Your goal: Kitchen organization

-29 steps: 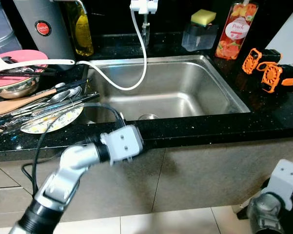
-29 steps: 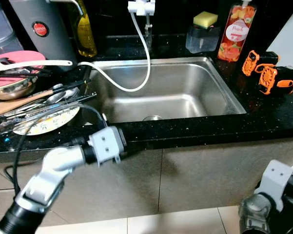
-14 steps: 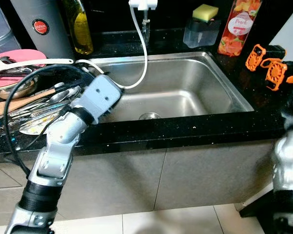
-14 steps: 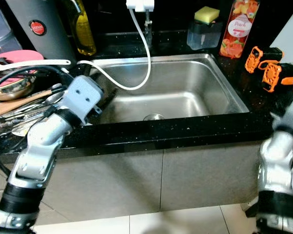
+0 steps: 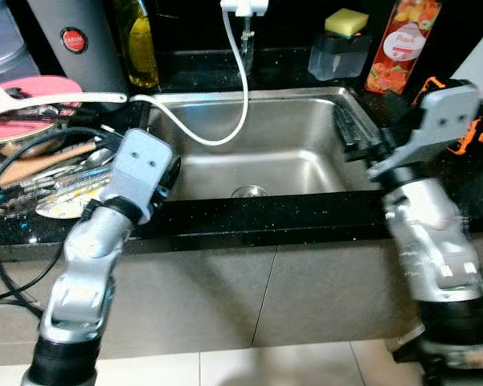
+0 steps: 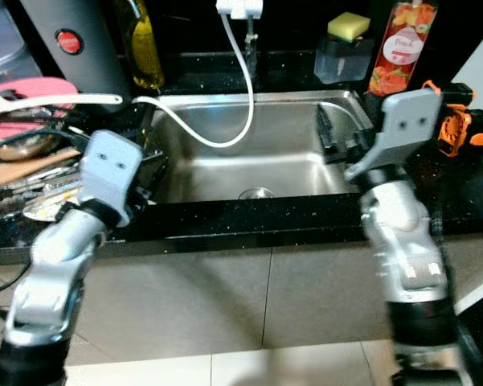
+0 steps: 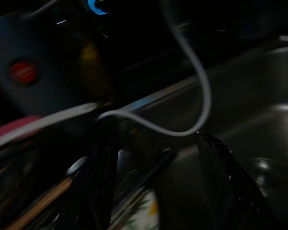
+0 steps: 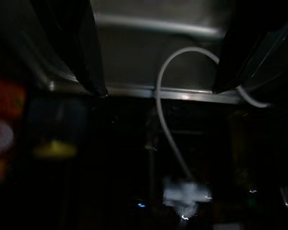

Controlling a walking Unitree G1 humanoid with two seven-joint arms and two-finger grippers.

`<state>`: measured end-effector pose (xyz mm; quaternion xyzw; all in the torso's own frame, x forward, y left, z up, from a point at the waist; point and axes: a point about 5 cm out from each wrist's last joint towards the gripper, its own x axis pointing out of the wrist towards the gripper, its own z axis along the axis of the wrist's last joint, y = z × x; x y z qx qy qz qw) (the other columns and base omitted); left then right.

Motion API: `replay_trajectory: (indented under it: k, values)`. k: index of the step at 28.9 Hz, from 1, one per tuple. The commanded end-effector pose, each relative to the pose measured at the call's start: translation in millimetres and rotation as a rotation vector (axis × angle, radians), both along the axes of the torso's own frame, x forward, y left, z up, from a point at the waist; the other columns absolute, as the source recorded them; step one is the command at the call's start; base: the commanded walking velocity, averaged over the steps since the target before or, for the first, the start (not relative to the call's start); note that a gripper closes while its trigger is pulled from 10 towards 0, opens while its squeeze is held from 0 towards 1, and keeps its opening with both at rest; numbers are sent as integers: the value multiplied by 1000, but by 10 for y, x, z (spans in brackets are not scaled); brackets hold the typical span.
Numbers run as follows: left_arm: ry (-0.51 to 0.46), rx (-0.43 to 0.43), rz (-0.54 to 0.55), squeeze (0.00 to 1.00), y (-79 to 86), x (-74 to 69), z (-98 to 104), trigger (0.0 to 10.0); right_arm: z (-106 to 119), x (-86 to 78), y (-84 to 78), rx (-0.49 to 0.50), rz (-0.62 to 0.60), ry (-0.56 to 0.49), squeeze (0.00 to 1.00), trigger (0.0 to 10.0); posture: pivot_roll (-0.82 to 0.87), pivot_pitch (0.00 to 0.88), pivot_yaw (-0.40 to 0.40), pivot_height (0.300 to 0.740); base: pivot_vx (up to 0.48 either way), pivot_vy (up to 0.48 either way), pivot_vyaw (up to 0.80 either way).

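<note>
At the black bench's front edge, both arms raised toward the sink [image 5: 305,104]. Left gripper [image 7: 155,184] hovering at the sink's 9 o'clock rim, jaws spread wide and empty, just beside the utensil pile [image 5: 52,173]. Right gripper [image 5: 355,133] over the basin's 3 o'clock side, jaws likewise parted, nothing held. Judged barely begun: nothing grasped, utensils heaped across a plate [image 5: 64,205] at 9 o'clock, pink bowl [image 5: 28,88] behind them, white spatula [image 5: 52,98] lying on top. Utensils' long axes running roughly 8 to 2 o'clock, tips toward the sink; spatula lying 9 to 3. Sorting of all that apparently left to do.
</note>
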<state>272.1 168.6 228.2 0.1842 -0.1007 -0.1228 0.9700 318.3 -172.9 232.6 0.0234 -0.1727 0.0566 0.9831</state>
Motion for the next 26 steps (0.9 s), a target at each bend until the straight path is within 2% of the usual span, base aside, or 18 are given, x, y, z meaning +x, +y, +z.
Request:
replay_trajectory:
  k: [1,6,15,26]
  values:
    - [10,-43,33,0,42,3,-39,10000,-123,56,-47,46,-66,69,0,10000,118,0,-39,740,0,0,0]
    - [2,-137,47,0,8,-39,16,10000,-154,83,19,71,-48,99,0,10000,125,0,-49,740,0,0,0]
    - [-10,-167,27,0,-9,-49,32,10000,-178,92,-4,76,-67,110,0,10000,117,0,-45,740,0,27,0]
    - [-3,-164,15,0,-41,-31,39,10000,-191,72,-36,76,-90,113,0,10000,117,0,-45,740,0,480,0]
